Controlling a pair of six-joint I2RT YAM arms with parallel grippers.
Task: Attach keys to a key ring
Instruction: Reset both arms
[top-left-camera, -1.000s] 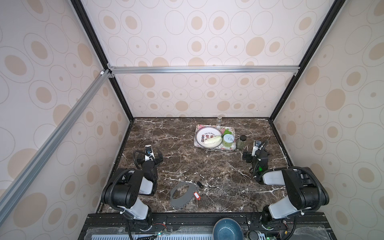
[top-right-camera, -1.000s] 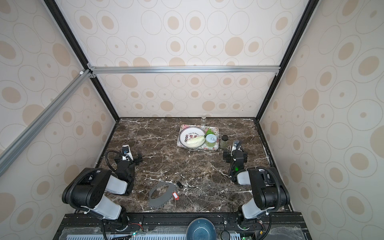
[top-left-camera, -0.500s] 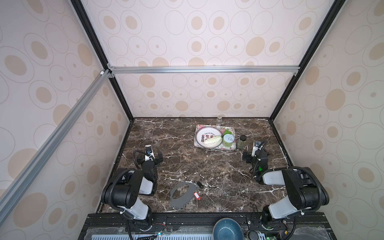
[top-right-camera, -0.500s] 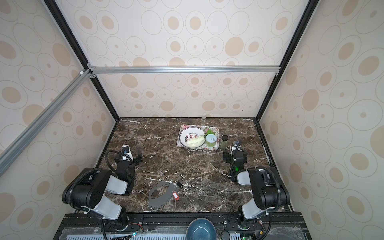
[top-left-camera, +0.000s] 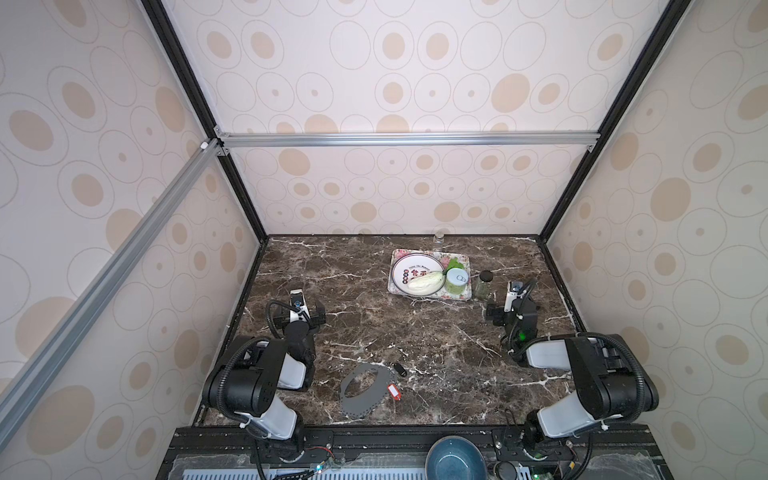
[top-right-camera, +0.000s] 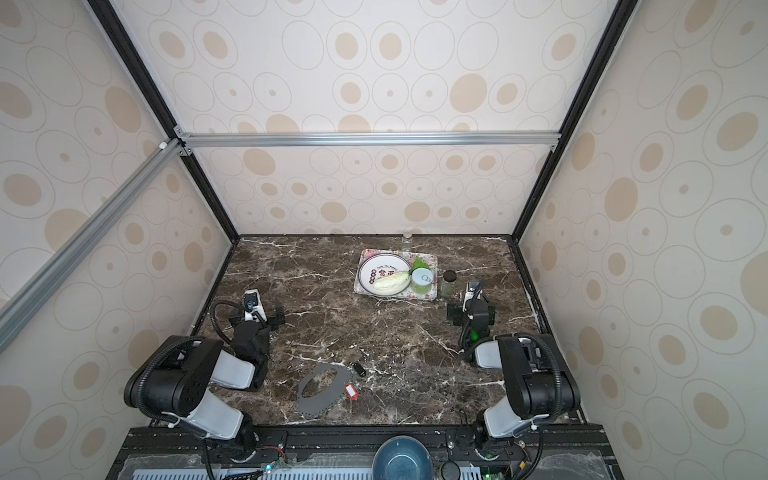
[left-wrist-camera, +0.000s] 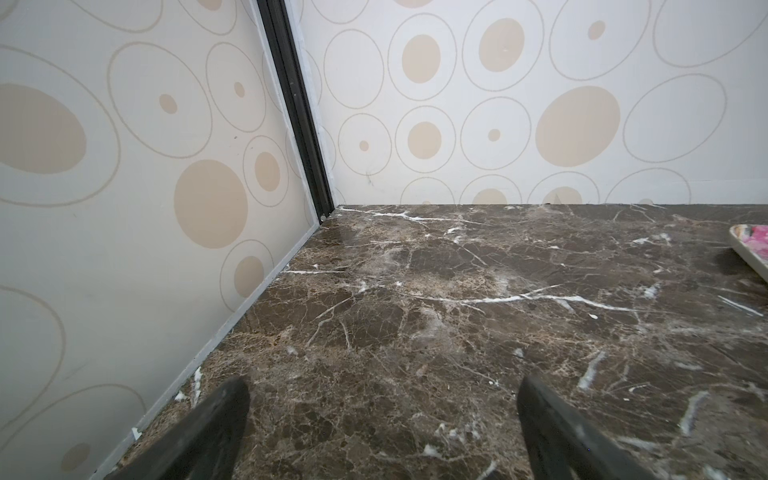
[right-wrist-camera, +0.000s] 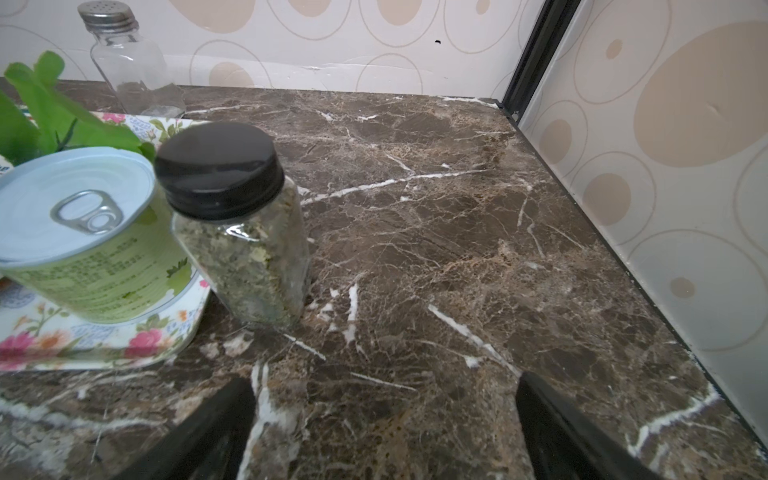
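Left wrist view: L gripper (left-wrist-camera: 382, 382) has its jaws spread wide w/ nothing btwn them. Only bare marble tabletop (left-wrist-camera: 457, 311) lies ahead, near the L back corner, and an edge of the floral tray (left-wrist-camera: 748, 253) just peeks in.

Right wrist view: R gripper (right-wrist-camera: 384, 380) is likewise wide apart & empty, low over the marble, pointed toward the back wall. Just ahead stands a herb jar (right-wrist-camera: 241, 249) w/ a black lid, upright, right beside the tray corner; can't tell if they touch. On the tray sits a green pull-tab can (right-wrist-camera: 83, 232) w/ green leaves (right-wrist-camera: 41, 104) behind it. A clear shaker bottle (right-wrist-camera: 124, 62) w/ a metal cap stands by the back wall.

In both top views the key ring (top-left-camera: 361, 406), a flat grey crescent plate w/ small holes along its rim, lies flat at front centre of the table. It sits btwn the two arm bases, well apart from both grippers. At its R edge lies the red tag (top-left-camera: 394, 392) w/ a white label, touching or overlapping the plate. Just beyond the plate's far R tip lies the black fob (top-left-camera: 400, 369), apart from the tag. Whether either is hooked on is too small to tell. The tray also holds a white plate (top-left-camera: 401, 270) w/ a pale cabbage (top-left-camera: 424, 282) across its rim. A dark blue bowl (top-left-camera: 455, 459) sits at the front, off the marble.
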